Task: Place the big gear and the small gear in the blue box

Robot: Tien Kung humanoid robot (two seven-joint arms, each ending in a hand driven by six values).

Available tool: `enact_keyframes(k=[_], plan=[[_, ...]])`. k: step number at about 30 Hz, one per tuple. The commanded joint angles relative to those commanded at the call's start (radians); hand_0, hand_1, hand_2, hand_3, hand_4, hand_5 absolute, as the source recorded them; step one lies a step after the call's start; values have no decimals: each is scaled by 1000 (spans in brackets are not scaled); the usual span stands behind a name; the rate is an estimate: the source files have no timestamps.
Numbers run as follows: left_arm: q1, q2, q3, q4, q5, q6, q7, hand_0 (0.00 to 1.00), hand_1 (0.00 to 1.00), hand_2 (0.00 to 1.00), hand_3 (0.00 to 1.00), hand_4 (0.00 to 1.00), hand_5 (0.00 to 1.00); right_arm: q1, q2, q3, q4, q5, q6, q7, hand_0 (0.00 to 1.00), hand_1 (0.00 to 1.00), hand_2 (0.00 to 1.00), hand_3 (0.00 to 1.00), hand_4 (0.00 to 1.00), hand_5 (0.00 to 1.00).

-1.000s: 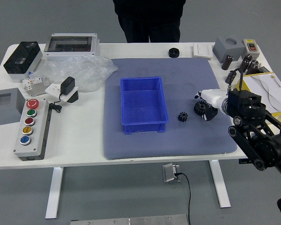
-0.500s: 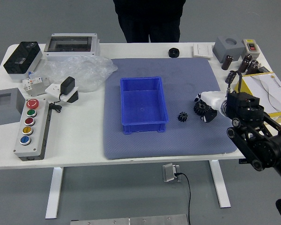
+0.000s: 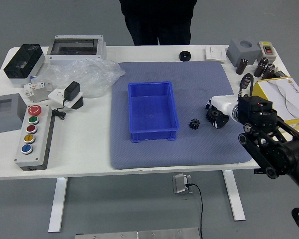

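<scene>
Two gears are still to be boxed, and only the right hand is being used for them. Over the last second it has been shifted slightly to the left, and more of the big gear is now covered by it. How far the hand is open cannot be told, nor whether the gear is truly gripped; no lift from the blue-grey mat can be made out.

The small gear has been left where it was, just to the left of the big one and a little nearer, between it and the blue box. The box has not been moved either, and neither gear is seen in it.

By this change, the pickup of the big gear seems to be under way. A firm hold should be secured first, then the gear raised clear of the small one and the box's right wall; if it is carried low, either could be knocked. At the far side a person is seen, hands out of sight.
</scene>
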Motion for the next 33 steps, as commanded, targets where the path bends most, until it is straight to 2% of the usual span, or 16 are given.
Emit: enact_keyframes(k=[16, 17, 22, 23, 28, 29, 33], plan=[[-3, -1, -2, 0, 0, 1, -1, 779, 747, 737, 679, 562, 246, 10, -2, -17, -13, 0, -18, -1, 853, 740, 762, 725, 675, 89], [-3, -1, -1, 0, -1, 1, -1, 780, 747, 738, 678, 561, 248, 10, -2, -17, -13, 0, -20, -1, 813, 692, 698, 659, 649, 107], [-2, -2, 0, 0, -2, 1, -2, 780, 747, 738, 678, 561, 248, 8, -1, -18, -15, 0, -30, 0, 813, 692, 698, 659, 649, 107], [-2, -2, 0, 0, -2, 1, -2, 780, 748, 738, 677, 559, 249, 8, -1, -18, -15, 0, -30, 1, 782, 652, 659, 642, 633, 107], [-2, -2, -1, 0, -1, 2, -2, 780, 748, 738, 677, 559, 249, 8, -1, -18, -18, 0, -36, 1, 782, 652, 659, 642, 633, 107], [-3, -2, -1, 0, -1, 2, -2, 780, 747, 738, 679, 558, 250, 8, -1, -18, -19, 0, -38, 1, 763, 629, 619, 634, 617, 118], [-3, -2, 0, 0, -2, 2, -2, 780, 747, 738, 679, 558, 250, 7, -2, -19, -22, 0, -48, 0, 763, 629, 619, 634, 617, 118]])
